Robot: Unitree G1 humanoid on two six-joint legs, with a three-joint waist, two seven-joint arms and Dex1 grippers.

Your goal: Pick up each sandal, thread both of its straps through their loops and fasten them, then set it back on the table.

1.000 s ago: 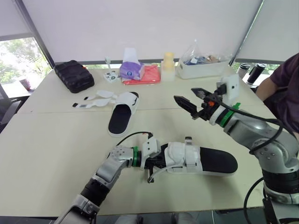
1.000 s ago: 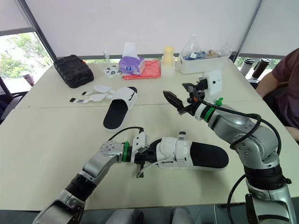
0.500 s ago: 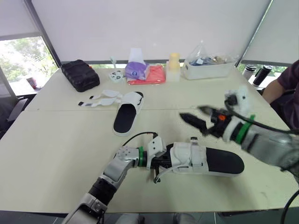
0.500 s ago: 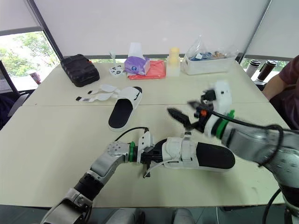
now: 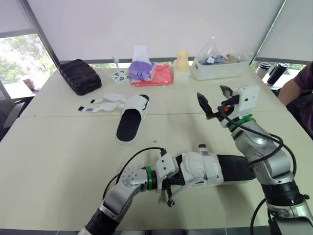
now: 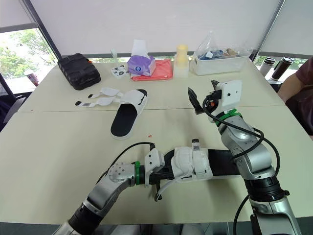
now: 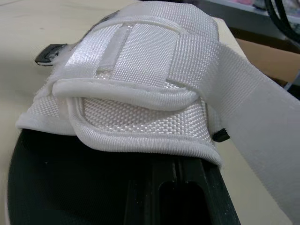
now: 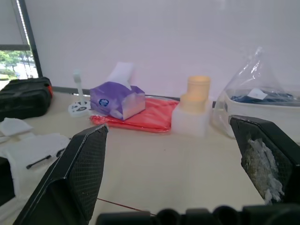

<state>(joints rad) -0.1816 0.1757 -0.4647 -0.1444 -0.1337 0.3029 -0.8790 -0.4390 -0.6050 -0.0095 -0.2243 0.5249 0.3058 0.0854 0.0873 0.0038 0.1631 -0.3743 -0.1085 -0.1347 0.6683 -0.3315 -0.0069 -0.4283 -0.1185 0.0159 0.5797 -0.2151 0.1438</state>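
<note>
Before me a pale cream surface (image 5: 54, 147), two tops joined at a seam, runs back to a white blind (image 5: 146, 24). Daylight and green trees (image 5: 10, 68) fill the window (image 5: 17, 49) on my left.

Reference near sandal (image 5: 200, 169), on the table (image 5: 49, 156): second sandal (image 5: 129, 120) behind it to the left, case (image 5: 78, 77) farther back-left, and tissue box (image 5: 142, 71), pouch (image 5: 164, 77), container (image 5: 182, 62) and bin (image 5: 220, 72) in a left-to-right row well behind it.

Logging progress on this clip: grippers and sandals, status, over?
Right gripper raised, jaws open, empty. Left gripper at near sandal, strapped end. Far sandal straps loose.
</note>
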